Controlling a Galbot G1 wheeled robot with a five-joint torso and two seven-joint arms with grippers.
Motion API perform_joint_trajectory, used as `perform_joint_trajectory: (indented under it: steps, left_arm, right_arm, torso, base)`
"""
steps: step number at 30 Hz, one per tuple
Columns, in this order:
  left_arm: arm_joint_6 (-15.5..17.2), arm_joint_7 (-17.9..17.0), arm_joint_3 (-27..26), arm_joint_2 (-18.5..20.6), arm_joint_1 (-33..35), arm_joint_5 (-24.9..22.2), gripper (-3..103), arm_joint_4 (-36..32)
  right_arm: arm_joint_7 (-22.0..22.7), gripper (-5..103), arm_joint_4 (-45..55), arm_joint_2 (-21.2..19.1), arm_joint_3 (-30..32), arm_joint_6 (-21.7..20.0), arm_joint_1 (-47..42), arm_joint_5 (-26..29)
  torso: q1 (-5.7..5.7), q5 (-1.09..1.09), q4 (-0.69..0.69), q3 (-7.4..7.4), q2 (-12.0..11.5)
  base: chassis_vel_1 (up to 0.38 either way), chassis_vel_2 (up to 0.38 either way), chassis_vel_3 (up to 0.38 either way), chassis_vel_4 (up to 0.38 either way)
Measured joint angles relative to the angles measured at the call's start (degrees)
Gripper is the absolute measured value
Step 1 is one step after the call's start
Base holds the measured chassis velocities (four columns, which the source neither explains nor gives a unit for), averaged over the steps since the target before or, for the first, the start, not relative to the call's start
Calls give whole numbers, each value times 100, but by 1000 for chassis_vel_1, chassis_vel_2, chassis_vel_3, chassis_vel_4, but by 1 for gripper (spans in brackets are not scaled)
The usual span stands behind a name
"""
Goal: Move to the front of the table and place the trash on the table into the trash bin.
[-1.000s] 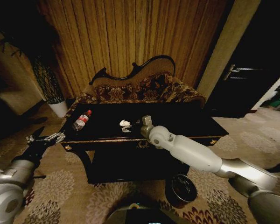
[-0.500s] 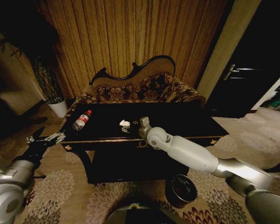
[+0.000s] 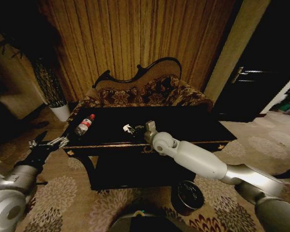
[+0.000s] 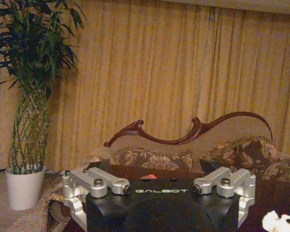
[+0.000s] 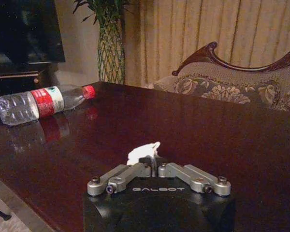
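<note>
Black glossy counter (image 3: 193, 126) with gold-trimmed front edge, set before a carved-back patterned sofa (image 3: 145, 92) and striped curtains.

Right pincer (image 5: 152, 160) reaching over the counter's middle, fingers drawn together on the crumpled white paper wad (image 5: 142, 152) — wad pinched at the tips, low over the dark top; whether touching the surface or just clear of it, not resolvable. Word "GALBOT" legible on the black pincer body in the right wrist view.

Clear plastic bottle (image 5: 38, 102) lying on its side toward the counter's left end, red cap (image 5: 89, 91) pointing toward the sofa, red label around its middle; print on the label too small to read. Bottle (image 3: 84, 124) well apart from the wad (image 3: 128, 128) in the head view.

Left pincer (image 3: 47, 143) held off the counter's left corner, above the flowered carpet, fingers spread wide and empty — "GALBOT" again readable on its body in the left wrist view (image 4: 159, 193).

Trash bin (image 3: 187, 195) — round, dark, black-lined — on the carpet below the counter's front edge, beneath the right forearm.

Potted plant in a white pot (image 3: 61, 111) beside the sofa's left end.
</note>
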Motion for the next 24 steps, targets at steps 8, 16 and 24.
perform_joint_trajectory:
  steps: [8,16,24]
  left_arm:
    - [-5,4,-1,-11,-2,-2,100,1]
    - [-8,9,-34,33,-9,-13,100,1]
    - [-45,15,-36,16,-16,-17,100,1]
  right_arm:
    - [25,0,28,-9,22,10,-34,8]
    - [92,0,83,-8,25,24,-72,45]
    - [403,0,194,37,262,316,-161,131]
  torso:
    - [0,0,0,0,0]
    - [0,0,0,0,0]
    - [0,0,2,0,0]
  base:
    - [0,0,0,0]
    - [0,0,0,0]
    - [0,0,0,0]
